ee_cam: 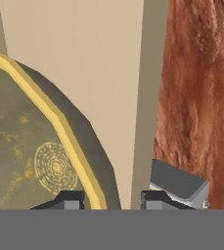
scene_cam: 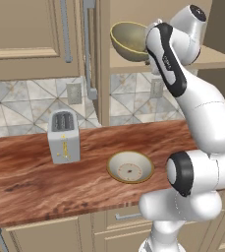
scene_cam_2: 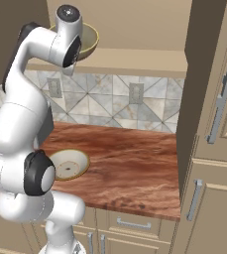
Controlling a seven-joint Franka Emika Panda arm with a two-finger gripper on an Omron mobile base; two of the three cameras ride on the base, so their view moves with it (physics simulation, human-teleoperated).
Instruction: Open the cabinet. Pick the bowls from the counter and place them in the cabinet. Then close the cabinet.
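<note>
The cabinet stands open, its beige shelf (scene_cam: 217, 58) (scene_cam_2: 135, 62) (ee_cam: 108, 73) bare but for one bowl. The deep olive bowl (scene_cam: 126, 39) (scene_cam_2: 89, 39) (ee_cam: 30, 146) sits tilted at the shelf's left end. My gripper (ee_cam: 113, 197) (scene_cam_2: 69, 68) points down over it, jaws parted astride the yellow rim. There is a gap between the outer finger (ee_cam: 157, 197) and the bowl's wall. The wide shallow bowl (scene_cam: 130, 167) (scene_cam_2: 68, 164) lies on the reddish-brown counter (scene_cam: 35, 172) (scene_cam_2: 135, 158) (ee_cam: 196, 73) below the cabinet.
A grey toaster (scene_cam: 64, 137) stands on the counter to the left of the shallow bowl. An open cabinet door (scene_cam_2: 204, 74) juts out on the right, its bar handle (scene_cam_2: 223, 94) facing outward. A tiled wall with outlets (scene_cam_2: 135, 92) lies behind the counter.
</note>
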